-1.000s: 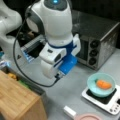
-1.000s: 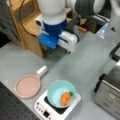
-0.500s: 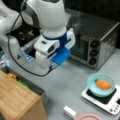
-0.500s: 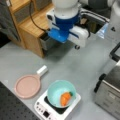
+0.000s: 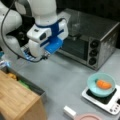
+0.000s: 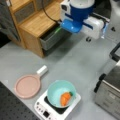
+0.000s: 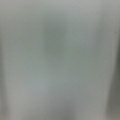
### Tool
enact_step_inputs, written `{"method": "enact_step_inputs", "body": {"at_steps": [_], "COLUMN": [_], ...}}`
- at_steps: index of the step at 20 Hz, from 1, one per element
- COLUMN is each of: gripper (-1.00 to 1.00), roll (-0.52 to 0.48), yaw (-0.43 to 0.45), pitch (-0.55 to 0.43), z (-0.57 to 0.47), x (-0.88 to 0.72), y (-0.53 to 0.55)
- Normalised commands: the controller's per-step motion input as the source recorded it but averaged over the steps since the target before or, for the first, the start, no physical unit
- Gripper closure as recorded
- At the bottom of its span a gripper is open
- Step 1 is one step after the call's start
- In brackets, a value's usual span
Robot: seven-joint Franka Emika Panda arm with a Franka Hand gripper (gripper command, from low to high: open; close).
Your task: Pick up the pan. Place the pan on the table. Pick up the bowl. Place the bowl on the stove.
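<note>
- Broad grey tabletop: carrying everything in both front views; bare grey stretch between arm and cookware.
- Steel toaster oven: at a front view's right, near the stove; possible obstacle for a low sideways sweep of the arm.
- Wooden cabinet with an open drawer: off to one side of the arm's head; no risk of a snag on the drawer edge if lowered straight down.
- Pincer: raised high over the tabletop, well apart from pan and bowl, carrying nothing visible; spread or pressed together, cannot tell. Wrist view only a blank grey blur.
- Stove: white, at a front view's bottom, with the bowl on its black plate.
- Pan: flat on the tabletop, just beside the stove, white handle toward the drawer. Looks already set down.
- Bowl: teal, sitting on the stove, overhanging the plate somewhat; judged liable to slide or tip if nudged.
- Orange carrot-like thing: loose inside the bowl; likely to roll out on a tilt.
</note>
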Motion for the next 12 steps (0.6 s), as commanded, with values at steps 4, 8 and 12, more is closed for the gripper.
{"method": "enact_step_inputs", "body": {"at_steps": [4, 8, 12], "gripper": [-1.0, -1.0, -1.0], "roll": [-0.011, -0.083, -0.108], "yaw": [-0.036, 0.119, 0.196], "pitch": [0.012, 0.06, 0.068], "z": [-0.03, -0.03, -0.04], "x": [-0.06, 0.01, 0.05], "y": [0.12, 0.1, 0.06]}}
